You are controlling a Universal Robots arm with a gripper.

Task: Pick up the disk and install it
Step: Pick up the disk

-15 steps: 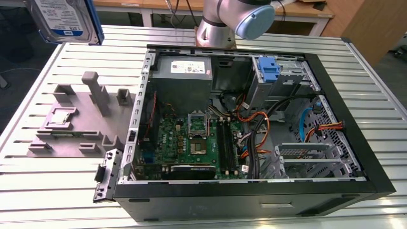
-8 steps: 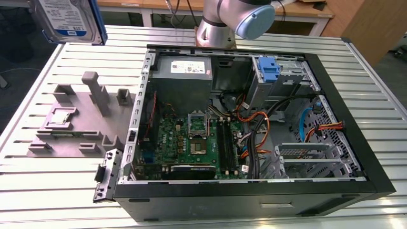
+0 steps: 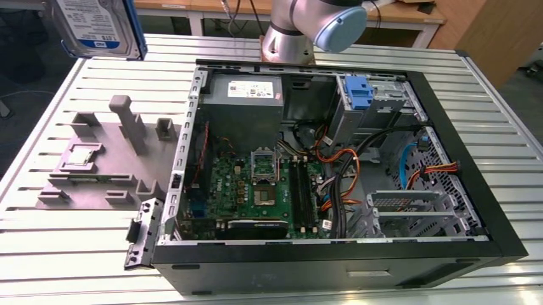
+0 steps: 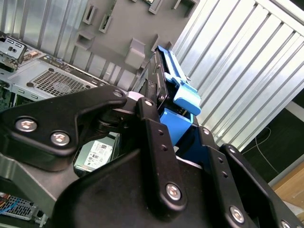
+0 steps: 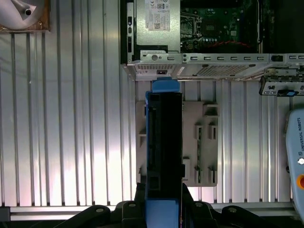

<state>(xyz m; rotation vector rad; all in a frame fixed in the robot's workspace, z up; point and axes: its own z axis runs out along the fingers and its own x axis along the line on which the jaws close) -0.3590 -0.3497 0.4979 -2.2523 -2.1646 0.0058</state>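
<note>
Gripping the disk (image 5: 164,142) at one end by its blue bracket, the claw (image 5: 164,197) is closed on it. It holds the disk edge-on above the grey holder (image 3: 93,171) on the surface (image 3: 51,254), beside the open case (image 3: 339,257). I think the disk may slip or turn in the claw, because only one end is held. It may also strike the case wall or the cables (image 3: 339,171) if it enters crooked. Most of the disk reaches out beyond the claw's tips.
</note>
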